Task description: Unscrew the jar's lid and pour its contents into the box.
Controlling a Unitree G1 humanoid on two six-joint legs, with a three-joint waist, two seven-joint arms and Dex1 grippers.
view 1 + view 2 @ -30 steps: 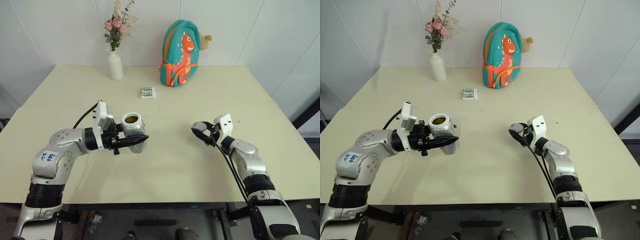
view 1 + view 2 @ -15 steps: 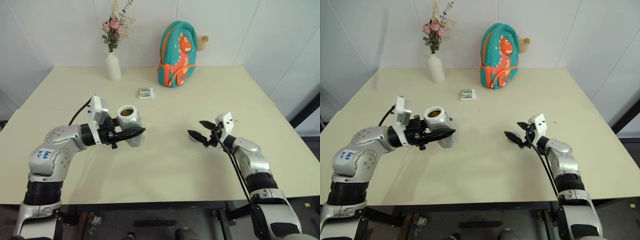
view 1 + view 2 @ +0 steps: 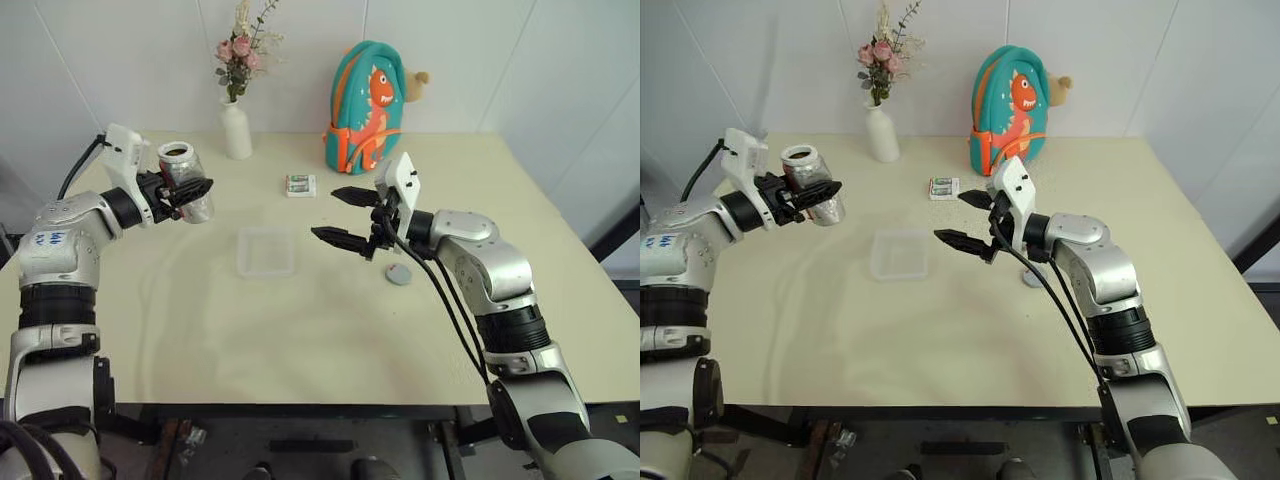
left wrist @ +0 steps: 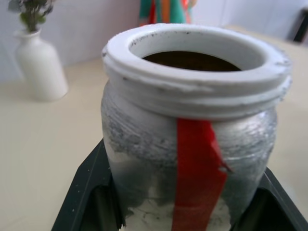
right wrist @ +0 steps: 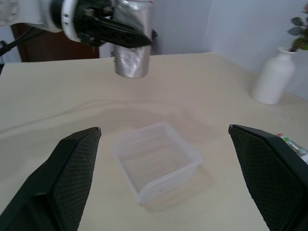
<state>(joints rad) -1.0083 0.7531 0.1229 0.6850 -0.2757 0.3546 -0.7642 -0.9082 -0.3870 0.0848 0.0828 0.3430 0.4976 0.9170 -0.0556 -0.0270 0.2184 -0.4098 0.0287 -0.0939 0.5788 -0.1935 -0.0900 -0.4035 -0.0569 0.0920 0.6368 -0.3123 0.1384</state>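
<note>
Jar (image 3: 186,180) sits clamped upright in our left gripper (image 3: 188,190), held off to the left side above the table (image 3: 330,340), its mouth open and facing up. We keep it upright so that the contents (image 4: 191,60), a brown layer visible just inside the white threaded rim, do not spill before we reach the target. In the left wrist view the red strip on the jar's side faces the camera and the black fingers hug the jar low on both sides.

The lid (image 3: 399,274) is already off: it lies flat on the table, on the right, just below our right arm, well apart from the box (image 3: 266,249). That puts it out of the pouring path.

The box rests empty near the middle of the table, between the two grippers. Our right gripper (image 3: 346,217) hovers beside it with its jaws spread wide and nothing between them; the right wrist view looks straight over the box toward the held jar. We judge that unscrewing is finished and pouring is what remains: the jar needs to come over the box and tip. The packet (image 3: 299,184), vase (image 3: 236,130) and backpack (image 3: 368,105) stand farther back, clear of the work
</note>
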